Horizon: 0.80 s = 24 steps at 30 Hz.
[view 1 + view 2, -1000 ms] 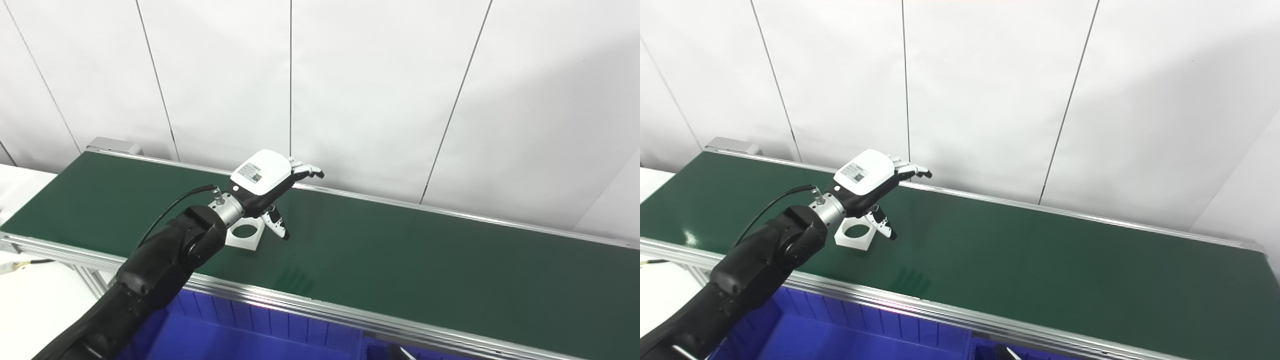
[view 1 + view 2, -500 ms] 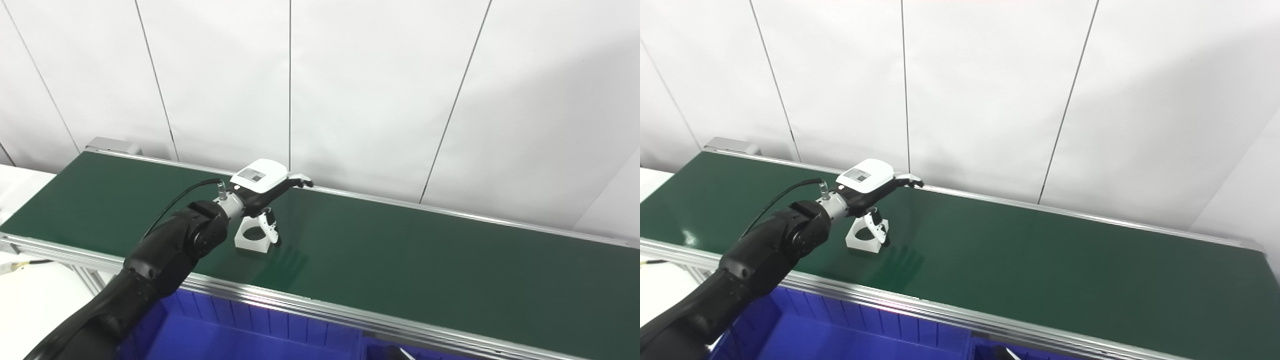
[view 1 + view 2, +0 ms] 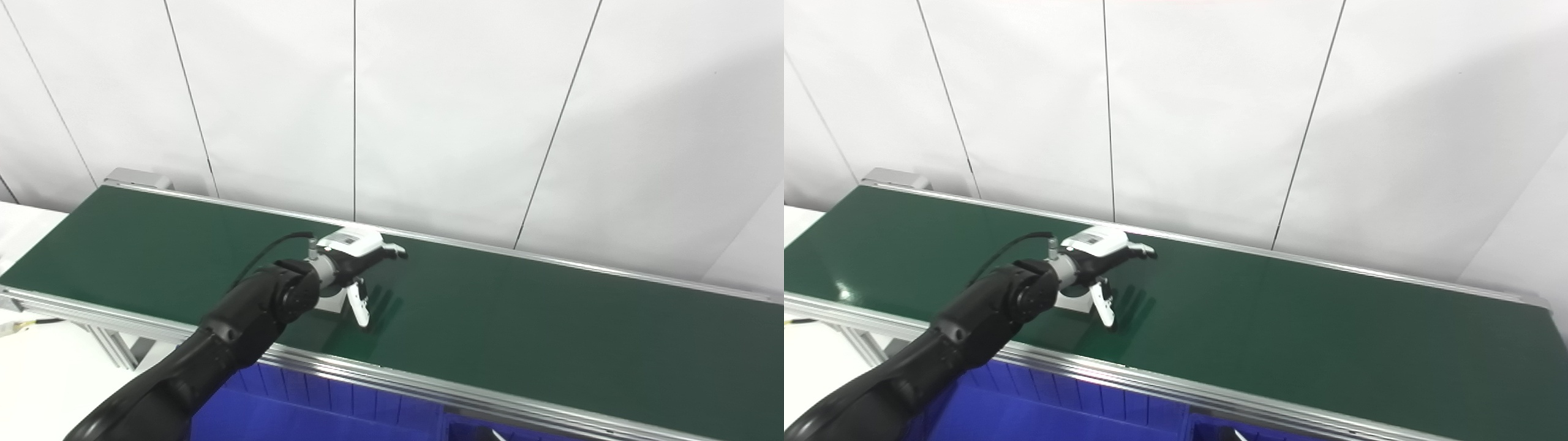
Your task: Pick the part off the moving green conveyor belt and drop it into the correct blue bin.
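The white part [image 3: 331, 304], a block with a round hole, lies on the green conveyor belt [image 3: 520, 318] left of the middle. It is mostly hidden under my left hand [image 3: 355, 254]. The hand is low over the part, open, with its fingers stretched out to the right. The thumb [image 3: 358, 306] points down to the belt at the part's right side. I cannot tell whether the hand touches the part. The same shows in the right eye view, with the hand [image 3: 1096, 248] over the part [image 3: 1070, 302]. Only a fingertip of my right hand is in view.
Blue bins [image 3: 318, 410] stand below the belt's near aluminium rail [image 3: 429, 386], with a divider between two of them near the bottom middle. A small dark and white tip [image 3: 490, 433] shows at the bottom edge. A white panelled wall stands behind the belt.
My left hand has dropped from well above the belt to just over it and moved right. The part has travelled right with the belt and is now mostly covered by the hand.
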Motion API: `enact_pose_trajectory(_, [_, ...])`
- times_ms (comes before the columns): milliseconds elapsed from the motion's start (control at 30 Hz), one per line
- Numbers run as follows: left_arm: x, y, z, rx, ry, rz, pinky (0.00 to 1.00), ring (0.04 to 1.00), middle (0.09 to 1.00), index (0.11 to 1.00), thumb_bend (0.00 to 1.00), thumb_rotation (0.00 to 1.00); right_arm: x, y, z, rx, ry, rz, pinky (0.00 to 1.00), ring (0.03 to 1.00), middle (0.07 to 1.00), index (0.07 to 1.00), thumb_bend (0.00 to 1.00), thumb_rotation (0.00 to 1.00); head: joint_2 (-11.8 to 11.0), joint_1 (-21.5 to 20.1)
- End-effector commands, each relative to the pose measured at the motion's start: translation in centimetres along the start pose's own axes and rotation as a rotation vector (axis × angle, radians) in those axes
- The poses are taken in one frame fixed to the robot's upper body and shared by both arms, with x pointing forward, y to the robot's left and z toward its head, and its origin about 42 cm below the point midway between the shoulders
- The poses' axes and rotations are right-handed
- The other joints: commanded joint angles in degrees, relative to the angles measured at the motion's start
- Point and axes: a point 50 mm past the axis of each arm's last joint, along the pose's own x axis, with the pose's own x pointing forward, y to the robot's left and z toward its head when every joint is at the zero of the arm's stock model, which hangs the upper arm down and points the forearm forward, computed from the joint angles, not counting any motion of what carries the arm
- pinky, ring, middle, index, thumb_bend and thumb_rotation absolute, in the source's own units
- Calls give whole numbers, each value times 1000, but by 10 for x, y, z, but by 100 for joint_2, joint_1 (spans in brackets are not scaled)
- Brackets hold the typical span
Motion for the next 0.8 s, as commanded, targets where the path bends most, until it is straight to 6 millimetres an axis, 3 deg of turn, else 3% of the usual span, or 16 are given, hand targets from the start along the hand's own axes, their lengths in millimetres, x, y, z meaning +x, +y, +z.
enact_pose_trajectory(0, [6,31,3,41,-21,73,796,856,869,877,1000,97,3,1,9,14,-44,5,909,901,871,869,866,1000,10,-14])
enact_pose_trajectory(133, [12,30,19,16,-35,79,692,869,885,889,1000,113,3,2,9,23,-43,12,903,900,871,867,866,1000,17,-38])
enact_pose_trajectory(300, [21,29,38,18,-88,82,711,861,882,879,1000,115,3,3,8,26,-41,10,900,896,868,865,889,1000,28,-76])
enact_pose_trajectory(433, [23,29,41,66,-120,84,731,840,857,860,1000,98,2,5,8,27,-40,7,901,896,869,864,885,1000,17,-84])
enact_pose_trajectory(500, [24,30,40,112,-122,74,787,841,850,854,1000,78,2,5,8,28,-40,7,899,896,869,863,878,1000,14,-79])
enact_pose_trajectory(767, [23,35,33,186,-75,98,778,836,841,848,1000,47,2,6,8,38,-41,11,891,892,865,862,870,1000,20,-89])
